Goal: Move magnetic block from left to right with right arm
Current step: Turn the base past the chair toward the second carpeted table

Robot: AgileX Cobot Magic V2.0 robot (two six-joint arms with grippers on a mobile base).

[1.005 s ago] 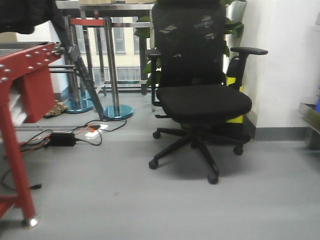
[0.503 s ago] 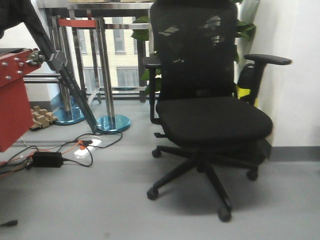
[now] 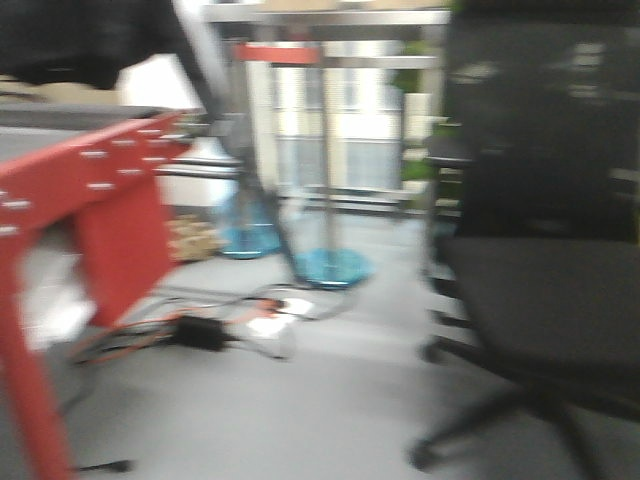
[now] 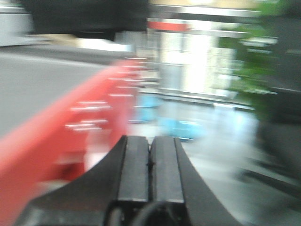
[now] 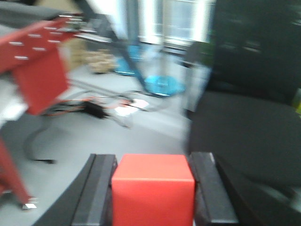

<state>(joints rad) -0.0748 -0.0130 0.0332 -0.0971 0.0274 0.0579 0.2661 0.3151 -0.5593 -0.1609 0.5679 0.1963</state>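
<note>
The small bright-red magnetic cube (image 5: 153, 190) sits clamped in the right arm's dark gripper (image 5: 154, 162). Its two flat black fingers (image 5: 99, 188) press on opposite side faces, the jaws spread just to the cube's width, leaving the top and front faces bare. The hold looks square and centred, a grip suited to carrying rather than to placing. The cube hangs in the air over a grey floor (image 5: 141, 136), with no worktop beneath it in the right wrist view, so where it is to be set down cannot be told. At that view's left stands a red-painted metal frame dotted with pale bolt heads (image 5: 40, 70), its edge and leg well apart from the cube. At the view's right a black office chair (image 5: 254, 122) crowds closer, its seat edge the nearest thing to the finger on that side. Between them lies open floor, crossed only by a tangle of cables with a black power brick (image 3: 200, 333), near the blue round foot of a steel stand (image 3: 335, 268). The left arm's black gripper (image 4: 150, 160) holds nothing, its jaws closed face to face, near the red frame's top edge. Every view is smeared, likely by motion, so clearances are a judgement; the chair side looks the tighter.
</note>
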